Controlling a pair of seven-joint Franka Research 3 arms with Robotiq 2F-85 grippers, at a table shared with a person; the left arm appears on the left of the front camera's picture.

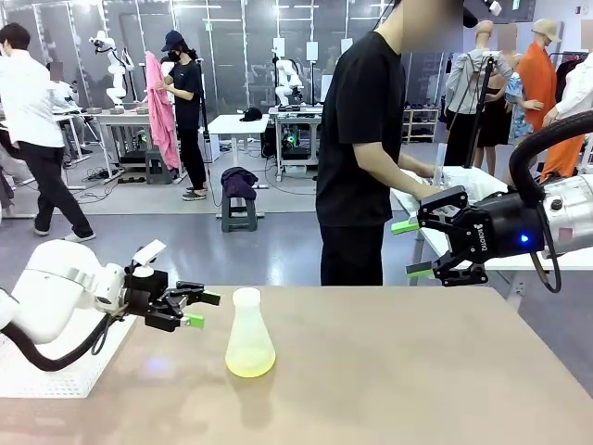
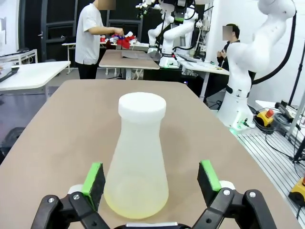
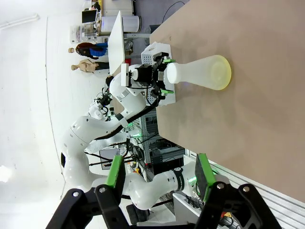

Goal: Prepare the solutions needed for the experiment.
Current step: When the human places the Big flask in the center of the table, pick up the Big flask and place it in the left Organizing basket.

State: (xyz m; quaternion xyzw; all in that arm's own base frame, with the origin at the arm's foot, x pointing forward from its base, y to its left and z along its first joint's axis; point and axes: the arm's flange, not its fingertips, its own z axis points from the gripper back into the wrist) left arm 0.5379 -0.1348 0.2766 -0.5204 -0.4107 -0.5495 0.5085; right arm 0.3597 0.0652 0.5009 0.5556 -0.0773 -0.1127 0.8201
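The table (image 1: 389,371), a wide tan-brown top, carries one task thing: the conical flask (image 1: 250,336), frosted white, upright and capped, standing left of the table's middle with the solutions (image 1: 250,362) lying as a shallow pale yellow-green layer in its base. Everything else is placed from that flask.

The step in hand looks like the approach to a first grasp. The left gripper (image 1: 197,309) sits just to the flask's left, low over the table, fingers spread wide and empty. In the left wrist view the flask (image 2: 138,157) stands straight ahead between the two green pads (image 2: 94,179), near them but apart on both sides. The next move calls for a short advance so the pads bracket the wider lower body, then a gentle squeeze; the tapering wall could slip upward, and a tilt would slosh the liquid.

The right gripper (image 1: 419,248) hangs well to the flask's right and higher, beyond the table's far edge, jaws partly apart with nothing between them. Its wrist view shows the flask (image 3: 200,73) far off across bare tabletop.

Beyond the flask, past the far edge, a person in black (image 1: 366,148) faces another table, taking no part. A white perforated basket (image 1: 56,371) lies to the flask's left under the left arm. Nothing blocks the left gripper's path.
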